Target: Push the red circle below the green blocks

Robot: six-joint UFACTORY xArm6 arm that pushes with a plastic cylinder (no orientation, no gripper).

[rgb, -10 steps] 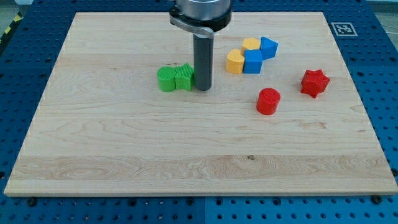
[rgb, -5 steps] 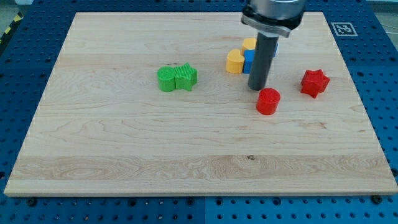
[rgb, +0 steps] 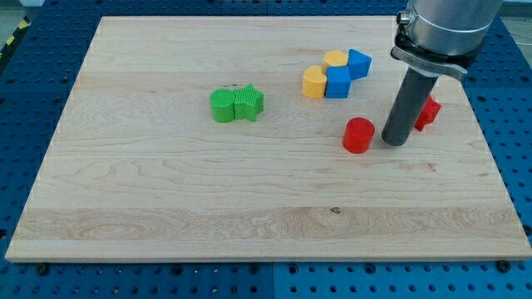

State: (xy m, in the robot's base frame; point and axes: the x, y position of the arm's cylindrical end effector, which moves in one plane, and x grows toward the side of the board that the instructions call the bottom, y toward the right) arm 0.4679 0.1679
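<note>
The red circle [rgb: 359,135] lies on the wooden board, right of centre. My tip [rgb: 396,143] rests on the board just to the right of the red circle, a small gap apart. The two green blocks, a green circle [rgb: 223,106] and a green star [rgb: 248,101], sit touching each other left of centre, well to the left of the red circle and a little higher in the view.
A red star [rgb: 429,112] sits partly hidden behind the rod, to its right. A cluster of two yellow blocks [rgb: 314,82] and two blue blocks [rgb: 338,81] lies above the red circle. The board's right edge [rgb: 482,133] is near the rod.
My tip has moved from beside the green star, past the top of the red circle, to the red circle's right side. No block has moved.
</note>
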